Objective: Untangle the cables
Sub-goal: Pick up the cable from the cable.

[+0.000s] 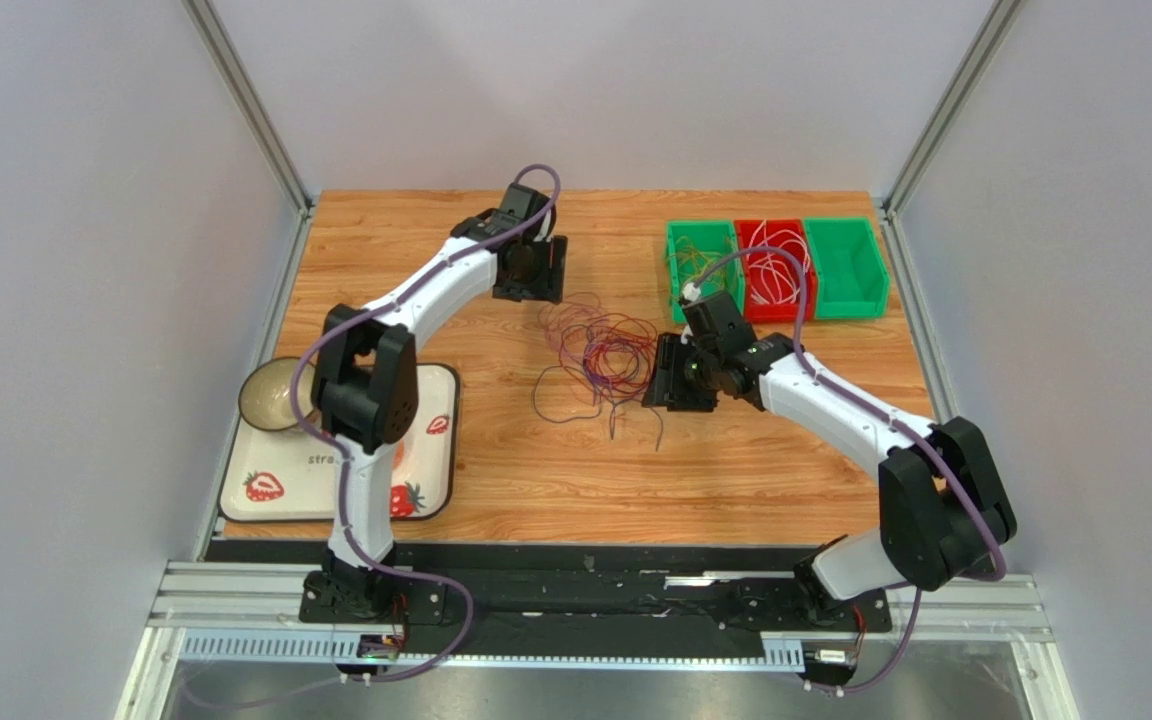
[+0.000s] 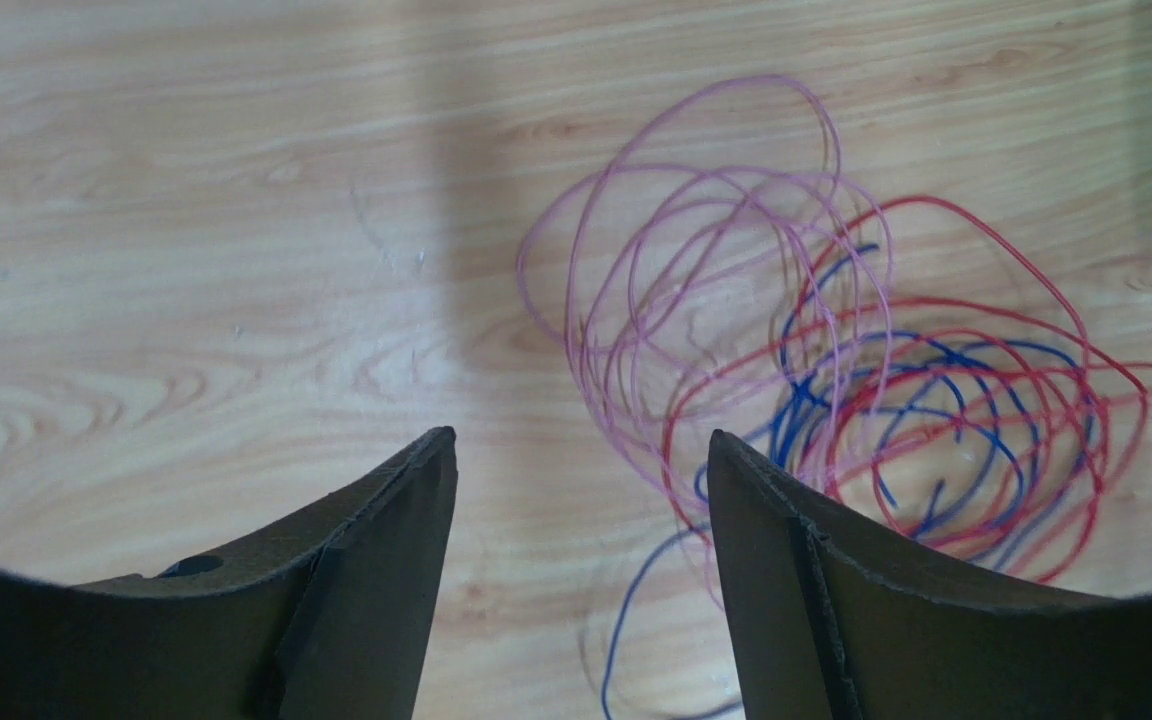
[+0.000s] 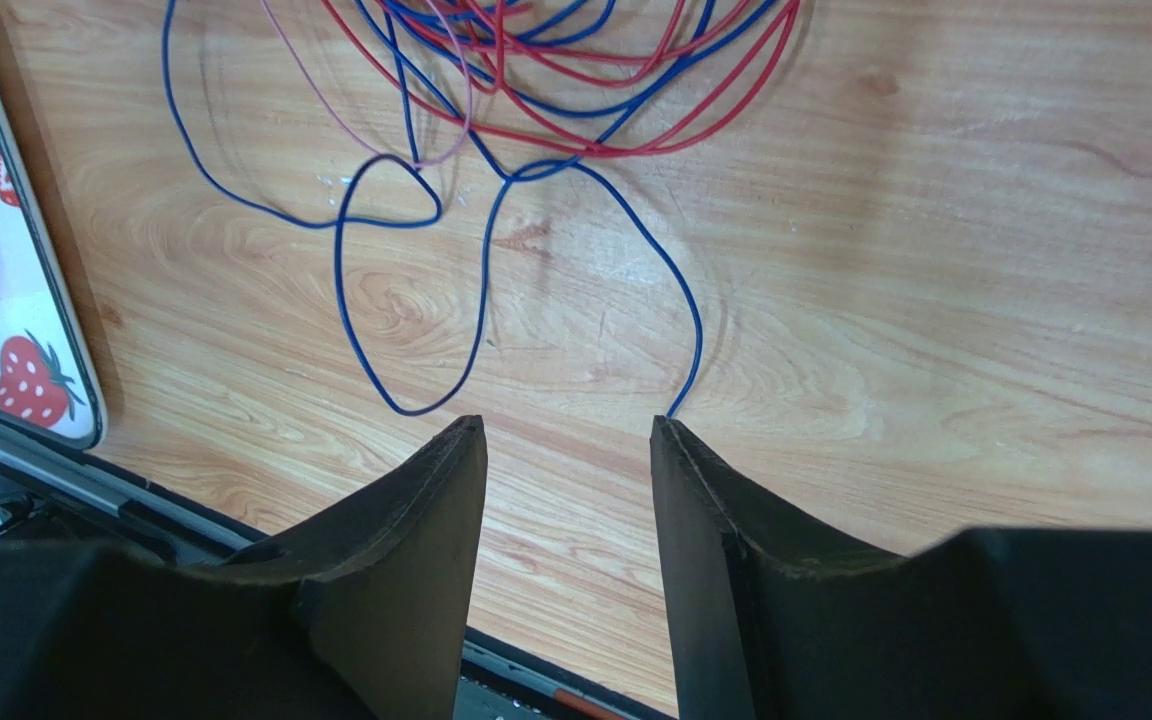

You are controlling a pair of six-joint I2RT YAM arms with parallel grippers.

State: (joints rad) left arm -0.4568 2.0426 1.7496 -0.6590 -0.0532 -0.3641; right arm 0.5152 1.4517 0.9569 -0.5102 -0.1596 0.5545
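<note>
Cables (image 1: 597, 353) flat on tabletop (image 1: 778, 465), between left and right jaws, both spread.

free: table (image 1: 755, 480) around cables (image 1: 597, 357) | blocked: bins (image 1: 845, 270) (far right), tray (image 1: 259, 450)

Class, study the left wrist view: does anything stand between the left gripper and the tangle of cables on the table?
Nothing visible does. The left gripper hangs with its jaws apart over the bare wood of the table. The cables lie just ahead and to the right, with no other object between.
</note>
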